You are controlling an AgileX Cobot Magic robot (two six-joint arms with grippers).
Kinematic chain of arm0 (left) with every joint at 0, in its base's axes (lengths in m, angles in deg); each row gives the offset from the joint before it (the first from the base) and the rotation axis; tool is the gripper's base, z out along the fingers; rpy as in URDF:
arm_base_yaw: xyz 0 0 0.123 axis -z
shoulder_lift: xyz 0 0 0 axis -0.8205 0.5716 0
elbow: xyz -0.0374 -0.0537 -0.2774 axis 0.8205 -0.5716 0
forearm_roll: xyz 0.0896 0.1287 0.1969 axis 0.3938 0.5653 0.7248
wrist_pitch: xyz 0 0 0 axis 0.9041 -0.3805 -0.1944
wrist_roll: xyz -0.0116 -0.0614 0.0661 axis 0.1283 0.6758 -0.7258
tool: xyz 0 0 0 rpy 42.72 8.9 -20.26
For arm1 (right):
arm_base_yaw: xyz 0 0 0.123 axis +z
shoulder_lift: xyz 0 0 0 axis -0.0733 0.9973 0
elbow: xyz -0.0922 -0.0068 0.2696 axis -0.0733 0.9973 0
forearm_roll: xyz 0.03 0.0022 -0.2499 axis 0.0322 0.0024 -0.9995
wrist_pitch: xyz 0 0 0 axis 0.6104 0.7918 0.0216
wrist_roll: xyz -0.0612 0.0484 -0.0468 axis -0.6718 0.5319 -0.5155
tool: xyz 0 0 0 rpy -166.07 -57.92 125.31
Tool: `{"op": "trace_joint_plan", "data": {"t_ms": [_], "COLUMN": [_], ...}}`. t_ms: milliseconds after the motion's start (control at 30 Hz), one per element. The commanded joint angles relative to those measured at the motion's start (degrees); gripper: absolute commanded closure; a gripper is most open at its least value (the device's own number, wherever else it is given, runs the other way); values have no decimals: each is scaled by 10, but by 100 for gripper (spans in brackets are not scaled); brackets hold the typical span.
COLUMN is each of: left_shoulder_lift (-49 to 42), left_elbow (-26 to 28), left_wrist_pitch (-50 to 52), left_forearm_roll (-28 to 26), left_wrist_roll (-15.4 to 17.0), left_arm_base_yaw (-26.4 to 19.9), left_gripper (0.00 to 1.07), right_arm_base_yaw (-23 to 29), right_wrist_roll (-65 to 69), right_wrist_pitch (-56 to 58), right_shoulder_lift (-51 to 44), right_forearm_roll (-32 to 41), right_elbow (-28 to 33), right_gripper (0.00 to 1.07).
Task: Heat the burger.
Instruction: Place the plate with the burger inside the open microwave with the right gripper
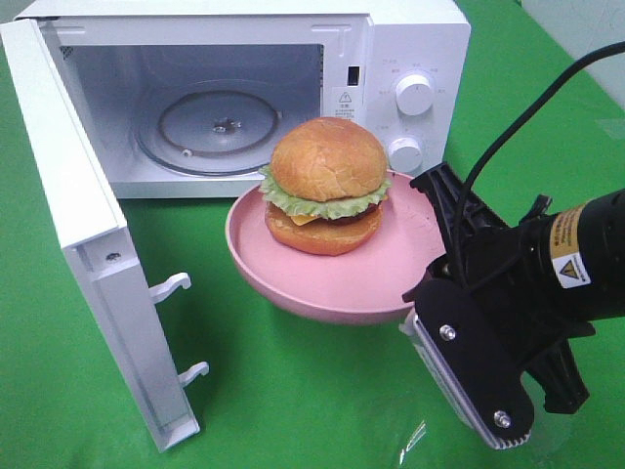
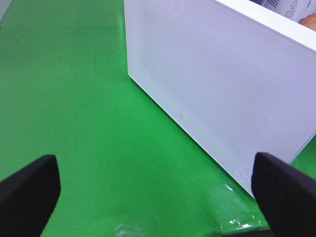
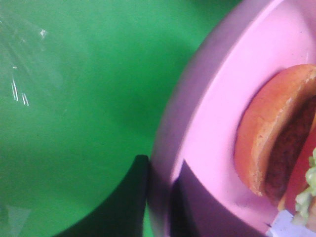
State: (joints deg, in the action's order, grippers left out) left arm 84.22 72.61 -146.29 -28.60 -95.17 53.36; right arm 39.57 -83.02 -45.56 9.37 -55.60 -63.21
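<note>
The burger (image 1: 327, 186) has glossy brown buns, green lettuce, cheese and a dark patty. It sits on a round pink plate (image 1: 293, 278), held up in the air in front of the open microwave (image 1: 410, 39). My right gripper (image 1: 422, 290) is shut on the plate's right rim. The right wrist view shows the right gripper (image 3: 158, 202) with one finger under and one over the plate (image 3: 217, 113), and the burger (image 3: 276, 143) close by. My left gripper (image 2: 155, 165) is open and empty over the green cloth, facing the outside of the microwave door (image 2: 222, 89). It is outside the exterior high view.
The microwave door (image 1: 78, 225) swings out wide to the left, with its latch hooks (image 1: 176, 288) pointing inward. A glass turntable (image 1: 220, 127) lies inside the cavity. Two white knobs (image 1: 413, 95) sit on the right panel. Green cloth (image 1: 293, 391) covers the table.
</note>
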Motion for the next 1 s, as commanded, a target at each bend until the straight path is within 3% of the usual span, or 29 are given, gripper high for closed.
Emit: {"op": "trace_joint_plan", "data": {"t_ms": [33,400,1000], "left_shoulder_lift": [-13,-13,-13], "left_elbow": [0,0,0], "left_wrist_pitch": [1,1,1], "left_forearm_roll": [0,0,0], "left_wrist_roll": [-2,-2,-2], "left_arm_base_yaw": [3,3,3], "left_gripper": [9,9,9], "right_arm_base_yaw": [-14,-25,-25], "right_wrist_roll": [-76,-257,-257], "right_wrist_pitch": [-57,-76,-79], "right_shoulder_lift": [-4,38,176], "right_forearm_roll": [53,206,201], "right_elbow": [-9,-26,-154], "right_gripper": [107,107,107]}}
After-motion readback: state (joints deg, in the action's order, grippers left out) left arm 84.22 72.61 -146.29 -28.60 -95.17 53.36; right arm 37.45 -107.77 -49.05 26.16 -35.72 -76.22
